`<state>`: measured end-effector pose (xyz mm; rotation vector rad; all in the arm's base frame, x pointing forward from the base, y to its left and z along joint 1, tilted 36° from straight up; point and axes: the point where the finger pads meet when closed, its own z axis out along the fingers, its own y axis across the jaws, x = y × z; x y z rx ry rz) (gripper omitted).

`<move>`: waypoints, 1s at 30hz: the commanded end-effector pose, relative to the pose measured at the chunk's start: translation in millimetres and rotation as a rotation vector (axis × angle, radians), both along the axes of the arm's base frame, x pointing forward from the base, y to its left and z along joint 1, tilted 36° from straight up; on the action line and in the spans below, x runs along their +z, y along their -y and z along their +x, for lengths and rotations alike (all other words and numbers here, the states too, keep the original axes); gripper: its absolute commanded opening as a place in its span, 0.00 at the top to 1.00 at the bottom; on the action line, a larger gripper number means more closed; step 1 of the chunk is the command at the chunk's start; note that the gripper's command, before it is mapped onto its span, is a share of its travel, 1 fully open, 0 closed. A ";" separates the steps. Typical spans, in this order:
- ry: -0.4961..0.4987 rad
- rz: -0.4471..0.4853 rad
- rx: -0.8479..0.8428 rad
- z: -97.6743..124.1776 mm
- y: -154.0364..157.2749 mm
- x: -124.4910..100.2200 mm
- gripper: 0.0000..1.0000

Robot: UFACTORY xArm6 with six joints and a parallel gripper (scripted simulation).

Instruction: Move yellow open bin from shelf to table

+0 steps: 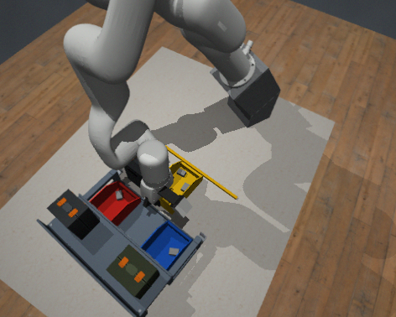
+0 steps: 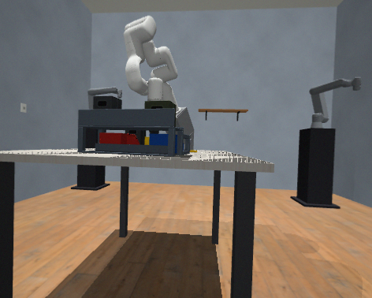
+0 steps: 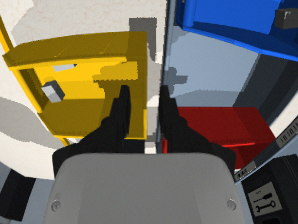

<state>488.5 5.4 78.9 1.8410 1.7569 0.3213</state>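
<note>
The yellow bin (image 1: 191,190) (image 2: 146,140) (image 3: 75,112) stands on the pale table top just in front of the shelf (image 1: 139,224) (image 2: 125,118) (image 3: 210,65). It looks flat, with a narrow strip of table between its back wall and the shelf edge. Grey parts (image 1: 184,187) (image 3: 53,91) lie inside it. My gripper (image 3: 144,96) is partly open and points down at the back wall, one finger on the bin's inner side, the other towards the shelf. Nothing appears clamped; fingertip height is hard to tell. The red bin (image 1: 114,203) (image 2: 113,139) and blue bin (image 1: 167,243) (image 2: 158,139) sit on the shelf, seemingly level.
A yellow strip (image 1: 217,184) runs along the table just beyond the yellow bin's front. A black case (image 1: 72,214) and an olive case (image 1: 132,269) stand on the shelf's upper level. The shelf's side rail (image 1: 188,260) is beside the blue bin.
</note>
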 end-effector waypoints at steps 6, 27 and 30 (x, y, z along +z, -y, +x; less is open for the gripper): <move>0.002 0.000 0.001 0.6 -0.4 1.0 0.67; 0.002 0.000 0.001 -29.2 -13.2 45.5 0.67; 0.002 0.000 0.001 -29.2 -13.2 45.5 0.67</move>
